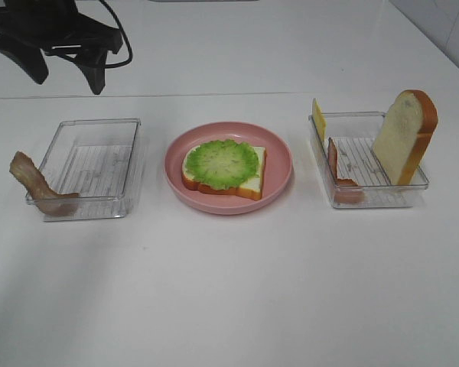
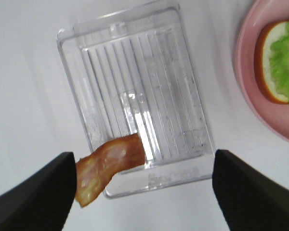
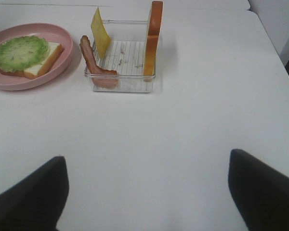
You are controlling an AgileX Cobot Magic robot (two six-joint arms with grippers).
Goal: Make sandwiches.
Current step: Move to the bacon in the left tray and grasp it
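From where I stand, the half-built sandwich (image 1: 223,170) sits on the pink plate (image 1: 279,187) in the middle of the tabletop (image 1: 229,290): one bread slice (image 1: 252,186) with the lettuce leaf (image 1: 222,160) on it. The left pincer (image 2: 144,161) hangs above the left tray (image 1: 99,122), spread wide and empty. The right pincer (image 3: 147,156) is also spread and empty, over bare tabletop nearer than the right tray (image 1: 367,203). That tray holds the cheese (image 1: 318,119), a second bacon strip (image 1: 336,170) and the upright bread slice (image 1: 402,138).

Bacon looks like the next layer. The left bacon strip (image 1: 37,186) lies awkwardly across the tray's near-left corner, one end inside and the other poking out past the rim. I'd come down astride that free outer part, clear of the plastic wall. Then close across the narrow width and lift straight up before carrying it right.
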